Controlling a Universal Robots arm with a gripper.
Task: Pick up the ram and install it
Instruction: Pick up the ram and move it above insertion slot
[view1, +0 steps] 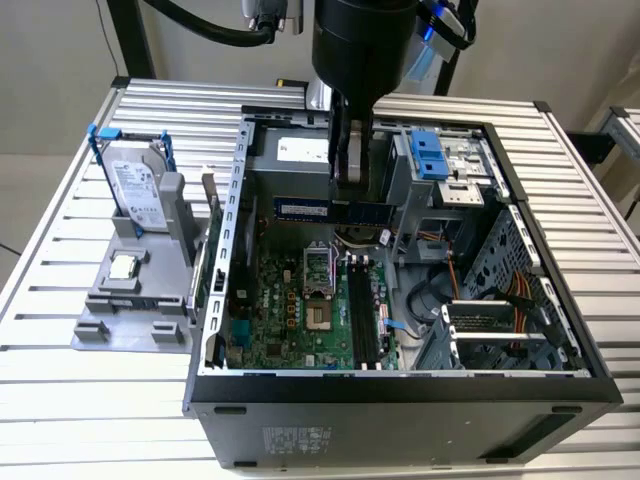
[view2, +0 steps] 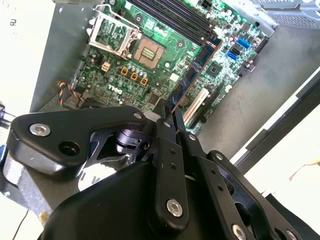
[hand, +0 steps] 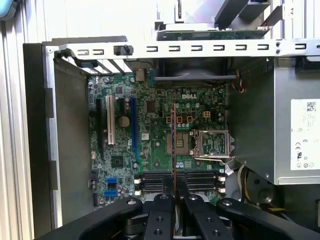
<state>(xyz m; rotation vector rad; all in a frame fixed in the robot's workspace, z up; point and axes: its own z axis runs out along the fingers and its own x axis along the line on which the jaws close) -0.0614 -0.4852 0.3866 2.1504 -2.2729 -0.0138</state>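
I saw the gripper (view1: 350, 203) clamped narrow on the ram (view1: 303, 209), pinching the stick near its middle. In the exterior view it sat in the upper centre of the frame, level and on edge, above the open computer case (view1: 400, 390). The stick hung clear of the motherboard (view1: 285, 310) and lay crosswise to the black memory slots (view1: 362, 315). In the first wrist view it showed edge-on as 1 thin line between the 2 fingers (hand: 162, 212). The hard drive (view1: 135, 190) stood at the exterior view's left, well apart.
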